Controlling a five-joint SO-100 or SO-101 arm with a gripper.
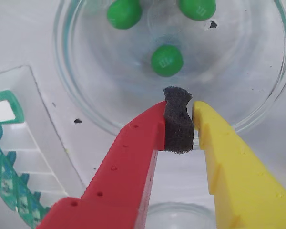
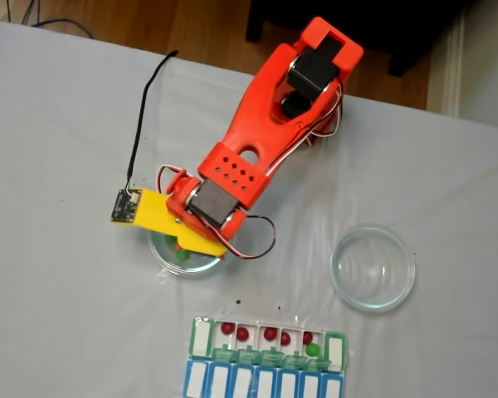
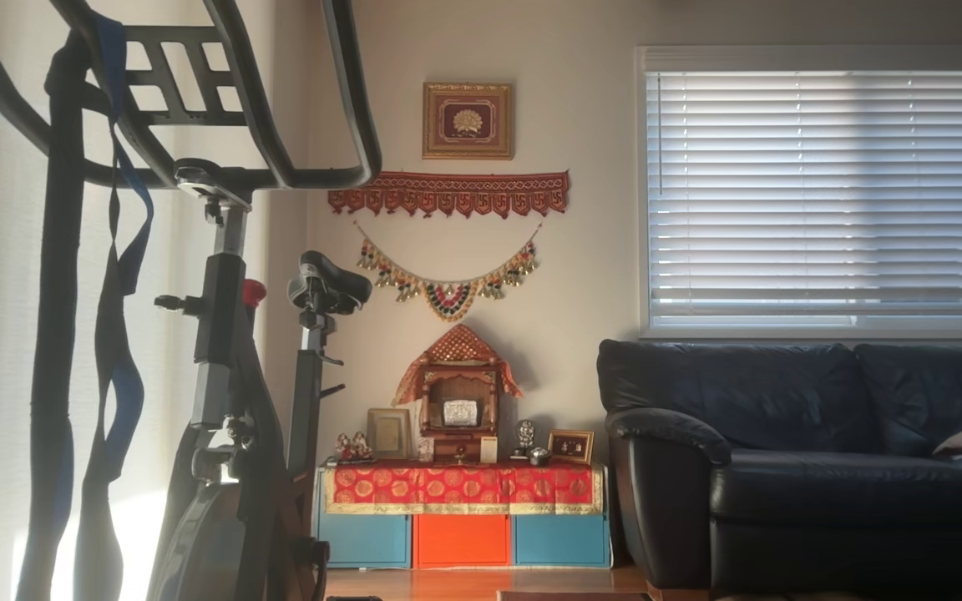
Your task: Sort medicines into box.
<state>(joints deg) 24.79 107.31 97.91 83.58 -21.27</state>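
Note:
Three green medicines (image 1: 167, 60) lie in a round clear glass dish (image 1: 81, 105) in the wrist view. My gripper (image 1: 181, 112) hovers over the dish's near rim, just short of the nearest green ball. Its red finger (image 1: 133, 152) and yellow finger (image 1: 229, 162) are closed together on their own black foam pad (image 1: 177, 119), with no ball between them. The box (image 2: 201, 336), with white compartments and green lids, holds several red medicines (image 2: 242, 334) and one green medicine (image 2: 313, 349). Part of the box (image 1: 24, 143) shows at the left of the wrist view.
In the fixed view the orange arm (image 2: 257, 149) reaches from the table's far side over the left dish (image 2: 162, 253). An empty glass dish (image 2: 373, 267) sits to the right. A blue-and-white organizer row (image 2: 261, 383) adjoins the box at the front edge. A black cable (image 2: 141, 124) trails left.

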